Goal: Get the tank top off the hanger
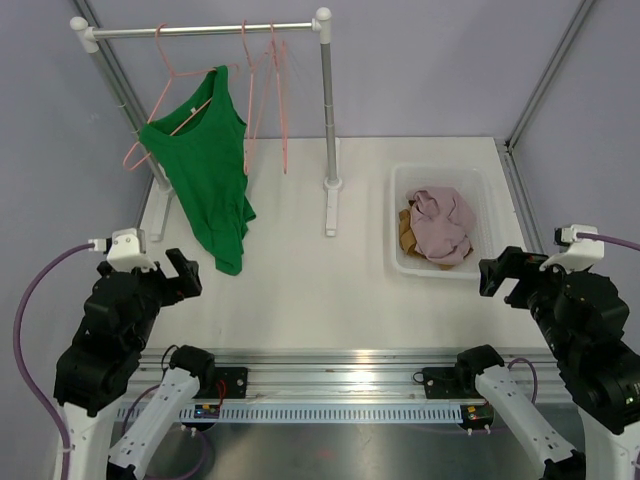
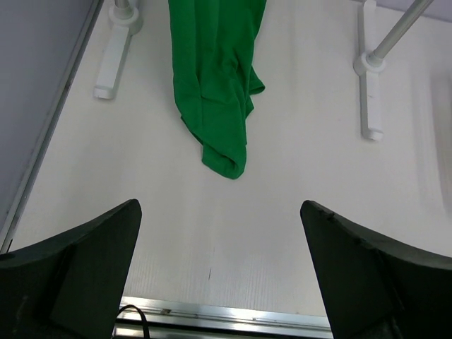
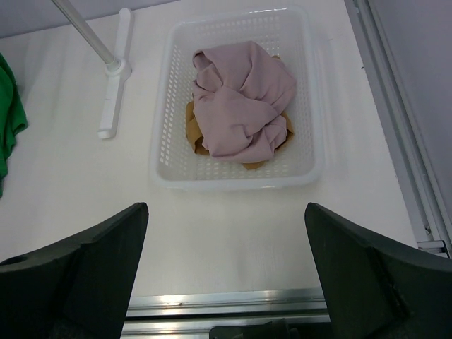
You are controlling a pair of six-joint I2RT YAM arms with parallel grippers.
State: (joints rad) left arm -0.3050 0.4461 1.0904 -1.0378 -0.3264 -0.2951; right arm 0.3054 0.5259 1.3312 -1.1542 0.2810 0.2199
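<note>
A green tank top hangs on a pink hanger from the rail of a white rack at the back left. Its hem rests on the table, also shown in the left wrist view. My left gripper is open and empty near the front left, a little short of the hem. My right gripper is open and empty at the front right, just in front of the basket. The jaws stand wide apart in both wrist views, left and right.
A white basket holds pink and brown clothes at the right, also in the right wrist view. Two bare pink hangers hang beside the tank top. The rack's right post and foot stand mid-table.
</note>
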